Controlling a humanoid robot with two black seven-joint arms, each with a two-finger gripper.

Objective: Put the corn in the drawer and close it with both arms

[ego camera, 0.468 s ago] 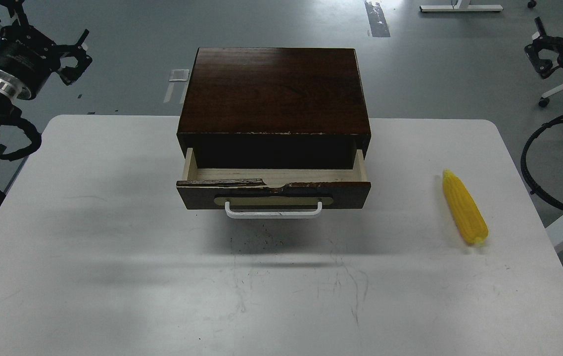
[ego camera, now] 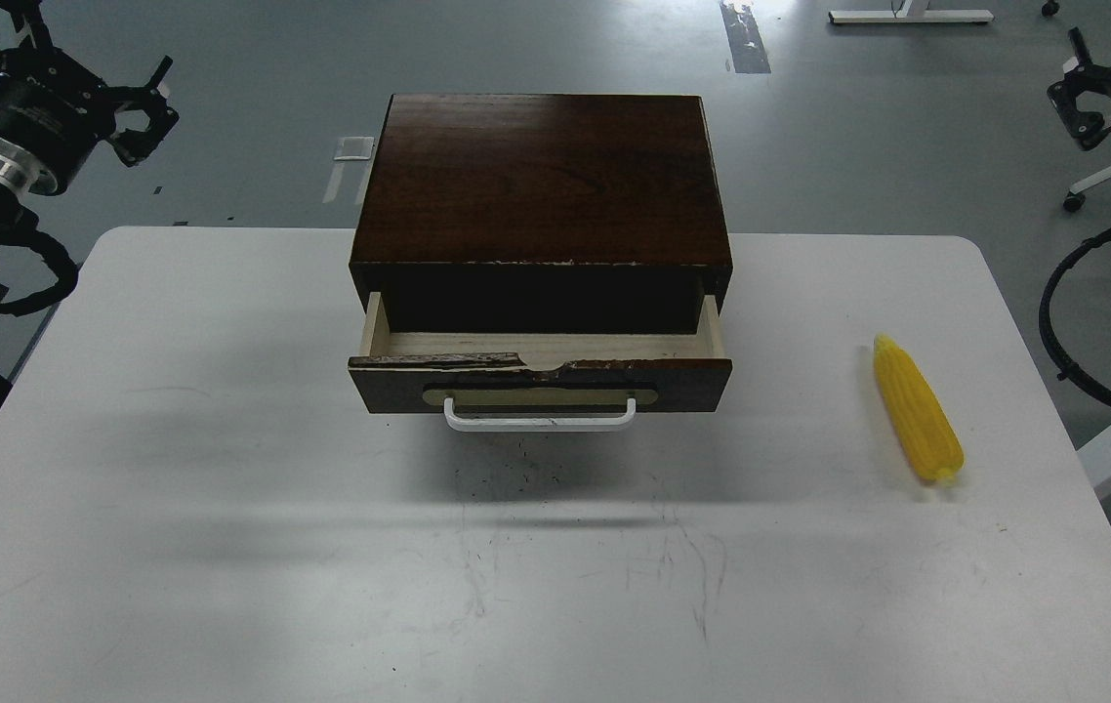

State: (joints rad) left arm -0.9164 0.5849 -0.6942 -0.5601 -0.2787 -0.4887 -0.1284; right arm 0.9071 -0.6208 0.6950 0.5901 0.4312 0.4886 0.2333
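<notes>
The corn (ego camera: 917,422), a bright yellow cob, lies on the white table (ego camera: 224,508) at the right, well apart from the box. The drawer (ego camera: 541,376) of the dark brown box (ego camera: 541,176) is pulled partly out. Its pale inside shows empty, and its white bar handle (ego camera: 539,418) faces me. My left gripper (ego camera: 58,68) hangs high at the far left, off the table, with its claws spread and nothing in them. My right gripper (ego camera: 1092,98) is at the far right edge, above the floor. Only one claw shows, and it holds nothing I can see.
Black cables loop beside each arm, at the left (ego camera: 38,283) and the right (ego camera: 1063,332). The grey floor behind holds a chair base (ego camera: 1092,186) and a stand foot (ego camera: 907,16). Scratches and dark specks mark the table in front of the drawer.
</notes>
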